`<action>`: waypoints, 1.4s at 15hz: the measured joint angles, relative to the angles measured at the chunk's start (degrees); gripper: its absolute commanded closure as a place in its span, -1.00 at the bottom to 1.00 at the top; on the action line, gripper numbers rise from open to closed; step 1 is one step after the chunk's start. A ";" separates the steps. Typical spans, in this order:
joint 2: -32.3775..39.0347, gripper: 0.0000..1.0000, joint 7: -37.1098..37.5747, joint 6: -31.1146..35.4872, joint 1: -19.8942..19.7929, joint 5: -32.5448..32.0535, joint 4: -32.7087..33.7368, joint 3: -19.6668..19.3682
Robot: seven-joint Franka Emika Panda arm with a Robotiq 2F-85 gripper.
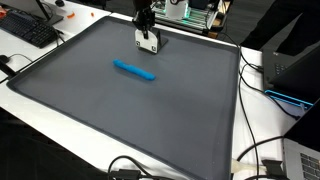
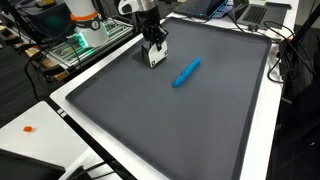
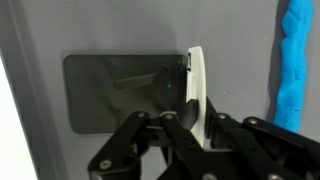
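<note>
My gripper hangs over the far part of a grey mat, shut on a thin white card-like piece that it holds upright, lower edge at or just above the mat. In the wrist view the white piece is seen edge-on, pinched between the two black fingers of the gripper, and there is a dark rectangular plate to its left. A blue elongated object lies flat on the mat a short way from the gripper, untouched.
The mat lies on a white table. A black keyboard sits beyond one mat edge, and cables and a dark device beyond another. A green-lit metal frame and laptops stand behind the arm.
</note>
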 measured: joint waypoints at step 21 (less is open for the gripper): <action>3.63 0.96 -26.42 -24.87 4.12 -17.86 23.36 2.65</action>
